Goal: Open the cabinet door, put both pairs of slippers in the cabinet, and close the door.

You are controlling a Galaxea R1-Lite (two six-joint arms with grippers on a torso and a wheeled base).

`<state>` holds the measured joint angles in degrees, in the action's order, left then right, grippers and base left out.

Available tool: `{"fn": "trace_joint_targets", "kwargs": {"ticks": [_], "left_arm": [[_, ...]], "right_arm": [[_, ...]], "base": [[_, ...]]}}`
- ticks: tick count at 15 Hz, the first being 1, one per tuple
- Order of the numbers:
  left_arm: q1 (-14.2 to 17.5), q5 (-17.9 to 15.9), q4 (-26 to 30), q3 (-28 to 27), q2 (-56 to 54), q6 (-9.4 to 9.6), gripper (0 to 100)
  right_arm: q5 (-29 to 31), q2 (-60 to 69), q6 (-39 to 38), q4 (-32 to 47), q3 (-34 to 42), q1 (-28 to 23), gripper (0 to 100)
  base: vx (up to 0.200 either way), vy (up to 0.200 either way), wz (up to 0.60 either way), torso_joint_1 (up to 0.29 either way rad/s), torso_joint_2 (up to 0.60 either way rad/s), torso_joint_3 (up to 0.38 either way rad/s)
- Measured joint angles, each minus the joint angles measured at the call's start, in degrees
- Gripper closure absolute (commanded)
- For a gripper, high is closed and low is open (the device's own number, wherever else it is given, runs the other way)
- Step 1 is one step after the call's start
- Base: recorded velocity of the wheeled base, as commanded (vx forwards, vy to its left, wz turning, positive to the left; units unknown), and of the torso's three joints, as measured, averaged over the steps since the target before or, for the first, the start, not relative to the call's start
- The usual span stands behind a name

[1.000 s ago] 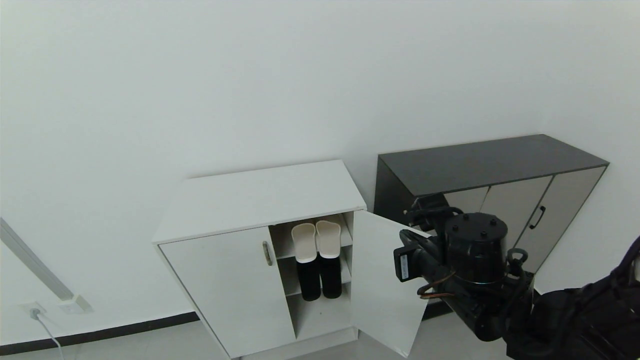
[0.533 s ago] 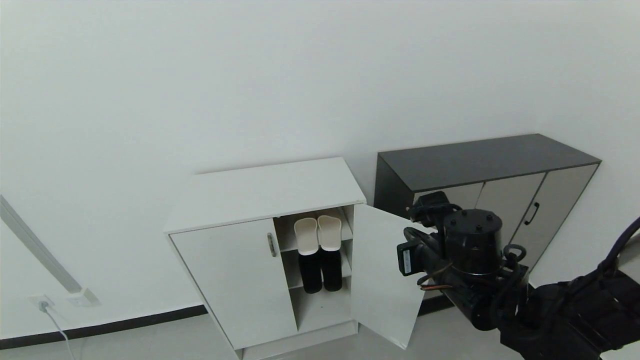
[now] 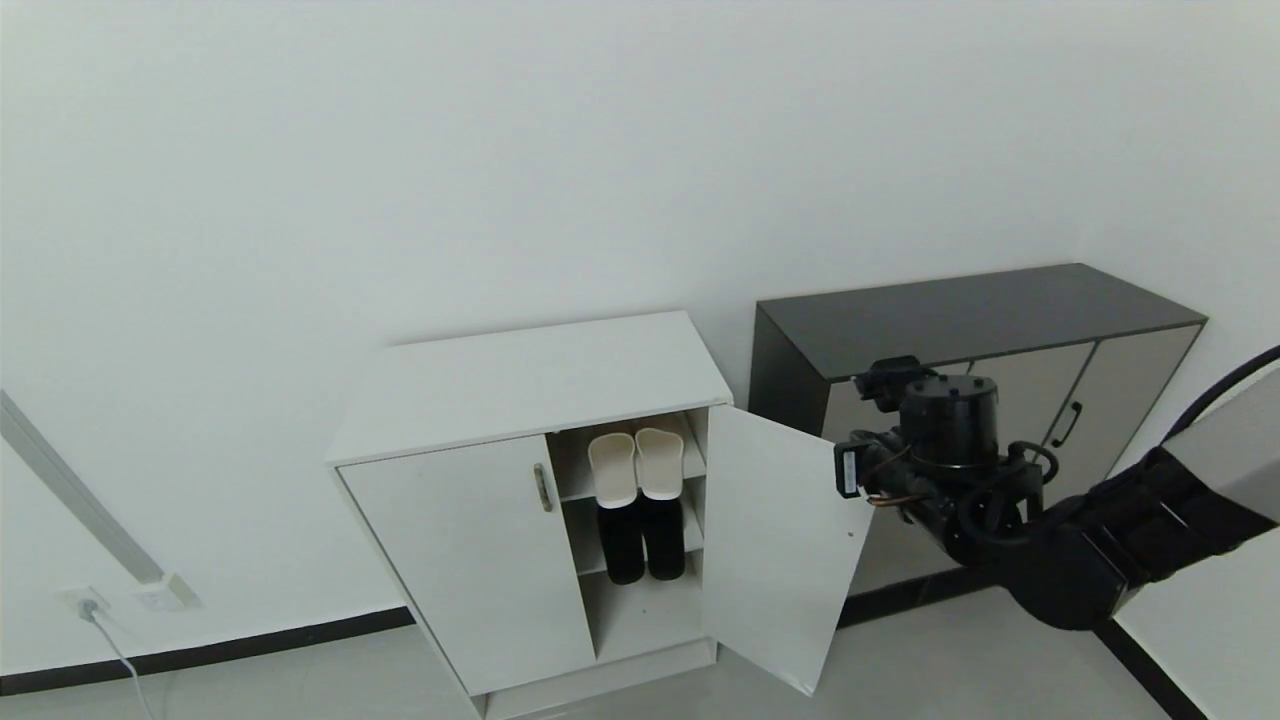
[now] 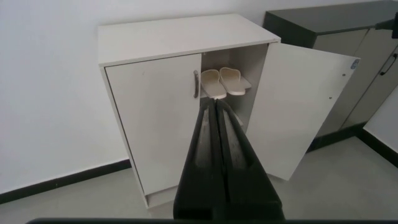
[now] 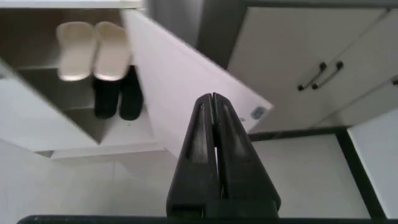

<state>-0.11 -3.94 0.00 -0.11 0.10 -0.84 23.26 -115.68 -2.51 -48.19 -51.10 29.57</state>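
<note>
- The white cabinet (image 3: 520,385) is standing against the wall with its right door (image 3: 775,540) hanging wide open and its left door (image 3: 470,570) staying shut.
- Both pairs are already sitting inside: the cream slippers (image 3: 637,465) on the upper shelf and the black slippers (image 3: 640,540) on the shelf just below, toes pointing in.
- The right arm (image 3: 1060,560) is hovering beside the door's free edge, on the side facing the dark cabinet (image 3: 960,310).
- The right gripper (image 5: 213,98) is carrying nothing, its jaws pressed together. In the right wrist view it is hanging over the slanting door, apparently not touching it, though the angle is making that hard to judge.
- The left gripper (image 4: 216,102) is also empty with jaws pinched together, and is pointing at the cabinet front from well back.
- Over the last second the head camera has been shifting, so the cabinet's slide across the picture is not a real move.
- In the last half second the cabinet is holding its place in the picture while the right wrist is drawing up and away to the right, clear of the door's face. The door itself is keeping about the same angle.
- Judging from this, the loading is finished and only the closing is remaining — the right arm seems to be getting round to the door's outer side to push it.
- The push is needing a start near the free edge. A glancing contact is risking the closed fingers sliding off, or the door bouncing back.
</note>
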Motion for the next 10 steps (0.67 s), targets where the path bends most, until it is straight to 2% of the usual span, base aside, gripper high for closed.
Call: {"fn": "trace_joint_targets", "kwargs": {"ticks": [5,10], "left_arm": [[-0.1,0.0,0.0,0.0,0.0,-0.02,100],[0.0,0.0,0.0,0.0,0.0,0.00,100]], "right_arm": [[-6.5,-4.5,-3.0,3.5,-5.6,-7.8,100],[-8.3,-10.8,-4.0,3.6,-10.7,-12.5,100]], "base": [[0.000,0.000,0.00,0.000,0.00,0.000],[0.000,0.000,0.00,0.000,0.00,0.000]]}}
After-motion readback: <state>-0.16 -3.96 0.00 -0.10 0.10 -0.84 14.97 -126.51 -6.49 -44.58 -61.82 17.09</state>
